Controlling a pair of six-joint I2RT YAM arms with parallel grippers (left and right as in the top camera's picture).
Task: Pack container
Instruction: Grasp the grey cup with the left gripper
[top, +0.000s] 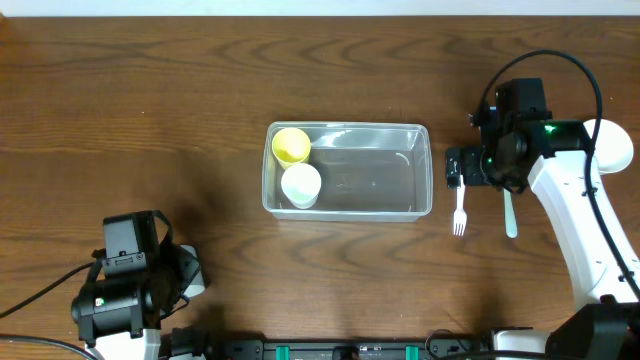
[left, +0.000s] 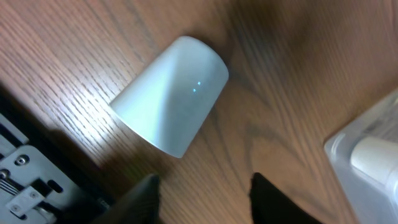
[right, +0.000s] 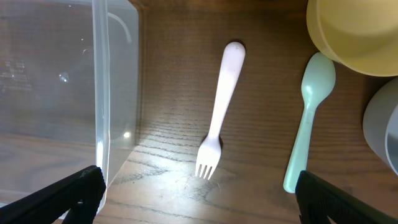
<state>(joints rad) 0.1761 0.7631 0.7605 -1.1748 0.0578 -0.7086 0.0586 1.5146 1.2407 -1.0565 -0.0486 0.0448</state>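
Note:
The clear rectangular container (top: 400, 135) stands mid-table with a yellow cup (top: 291, 146) and a white cup (top: 300, 185) upright in its left end. A white fork (top: 459, 212) and a pale green spoon (top: 510, 214) lie just right of it. My right gripper (top: 456, 168) hovers over the fork's handle end, open and empty; in the right wrist view its fingers (right: 199, 199) straddle the fork (right: 217, 112), with the container wall (right: 102, 93) at left and the spoon (right: 308, 118) at right. My left gripper (left: 205, 199) is open and empty just short of a pale cup (left: 171, 93) lying on its side.
A yellow bowl (right: 354, 31) and a grey bowl (right: 382, 130) sit right of the spoon; neither bowl shows in the overhead view (top: 612, 145). The left arm (top: 130, 280) is at the front left, near the table's front edge. The container's corner (left: 339, 149) shows in the left wrist view.

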